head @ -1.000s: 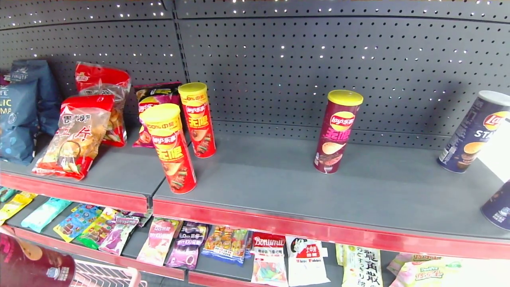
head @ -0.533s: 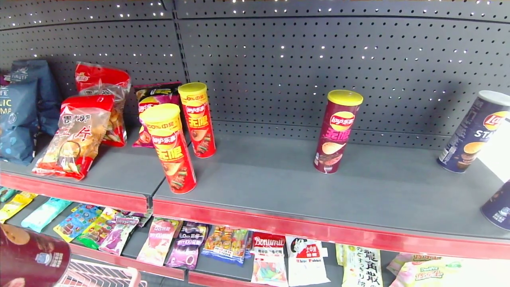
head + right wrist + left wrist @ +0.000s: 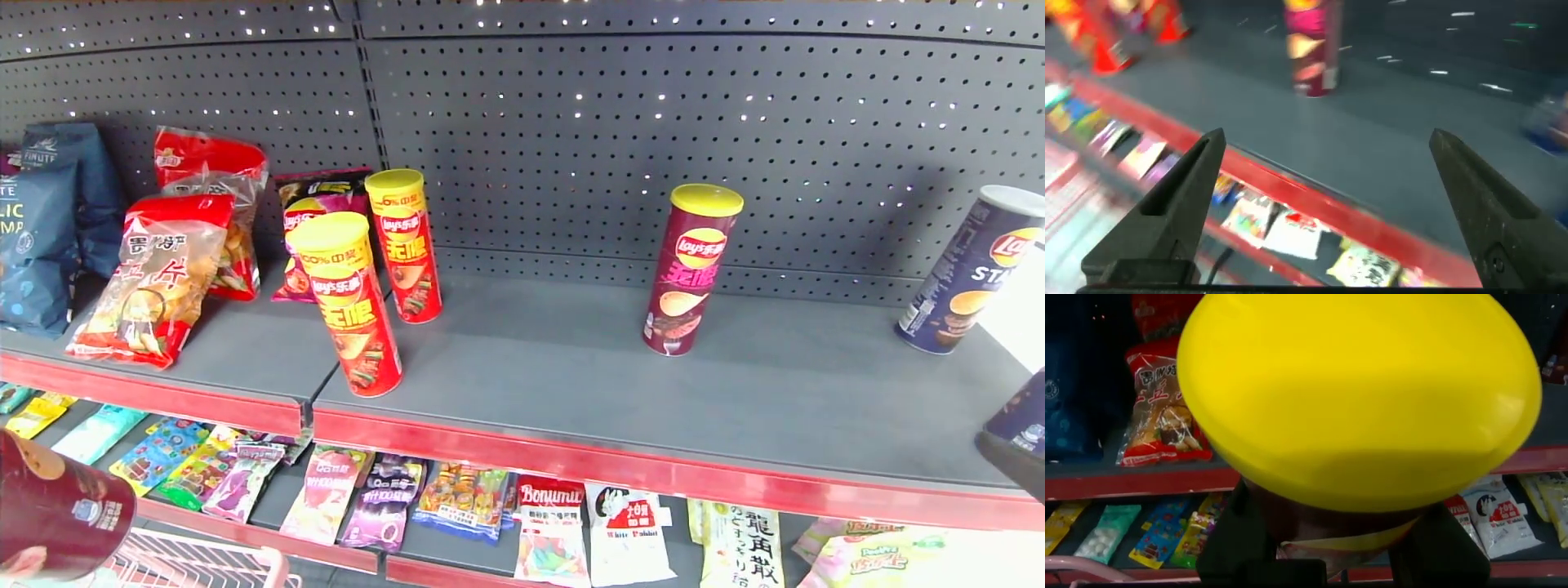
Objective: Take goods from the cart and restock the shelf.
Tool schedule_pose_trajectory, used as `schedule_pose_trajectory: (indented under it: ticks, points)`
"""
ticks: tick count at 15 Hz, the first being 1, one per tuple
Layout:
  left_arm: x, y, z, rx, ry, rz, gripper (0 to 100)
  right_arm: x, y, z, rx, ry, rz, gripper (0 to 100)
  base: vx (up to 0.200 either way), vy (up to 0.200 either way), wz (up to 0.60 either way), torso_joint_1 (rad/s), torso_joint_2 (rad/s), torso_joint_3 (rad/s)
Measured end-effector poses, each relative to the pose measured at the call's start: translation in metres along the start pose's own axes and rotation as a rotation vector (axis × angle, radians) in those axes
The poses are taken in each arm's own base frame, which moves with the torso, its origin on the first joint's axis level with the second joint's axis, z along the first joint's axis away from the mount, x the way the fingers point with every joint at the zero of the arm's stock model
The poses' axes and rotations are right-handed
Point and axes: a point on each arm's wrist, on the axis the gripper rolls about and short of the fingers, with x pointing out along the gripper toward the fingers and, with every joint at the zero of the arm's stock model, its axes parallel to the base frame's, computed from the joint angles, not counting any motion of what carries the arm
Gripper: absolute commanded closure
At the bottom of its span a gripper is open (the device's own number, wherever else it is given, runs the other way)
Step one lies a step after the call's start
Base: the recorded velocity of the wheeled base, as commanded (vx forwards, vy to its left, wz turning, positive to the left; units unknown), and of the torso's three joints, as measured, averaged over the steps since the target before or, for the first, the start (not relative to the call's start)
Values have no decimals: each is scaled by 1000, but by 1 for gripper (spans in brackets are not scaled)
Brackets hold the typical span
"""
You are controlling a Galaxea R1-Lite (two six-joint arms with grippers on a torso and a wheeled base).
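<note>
Up from the pink cart (image 3: pixel 204 555) rises the held can (image 3: pixel 61 510), now higher, well left of and below the shelf can (image 3: pixel 692 269). The left gripper (image 3: pixel 1339 543) is clamped round its body under the yellow lid (image 3: pixel 1360 396), likely so it can stand beside its twin. Right of the shelf can, the right gripper (image 3: pixel 1327 135) hovers spread wide and empty.

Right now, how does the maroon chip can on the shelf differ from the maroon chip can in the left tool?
The shelf can stands upright, untouched, on the upper shelf. The held can is tilted, clamped in the left tool, low near the pink cart. Both are maroon tubes with yellow lids.
</note>
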Motion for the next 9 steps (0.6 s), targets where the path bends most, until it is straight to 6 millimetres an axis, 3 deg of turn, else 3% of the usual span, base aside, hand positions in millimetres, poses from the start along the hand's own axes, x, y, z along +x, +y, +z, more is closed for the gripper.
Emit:
schedule_pose_trajectory:
  ticks: [3, 6, 9]
  points:
    - [-1, 0, 0, 1, -3, 7, 100, 72, -3, 19, -33, 4, 95, 0, 0, 0, 0, 0, 0, 0]
    - [-2, 0, 0, 2, -7, 10, 100, 135, -3, 20, -48, 43, 102, 0, 0, 0, 0, 0, 0, 0]
    - [-2, 0, 0, 4, -7, 10, 100, 172, -4, 15, -50, 100, 48, 0, 0, 0, 0, 0, 0, 0]
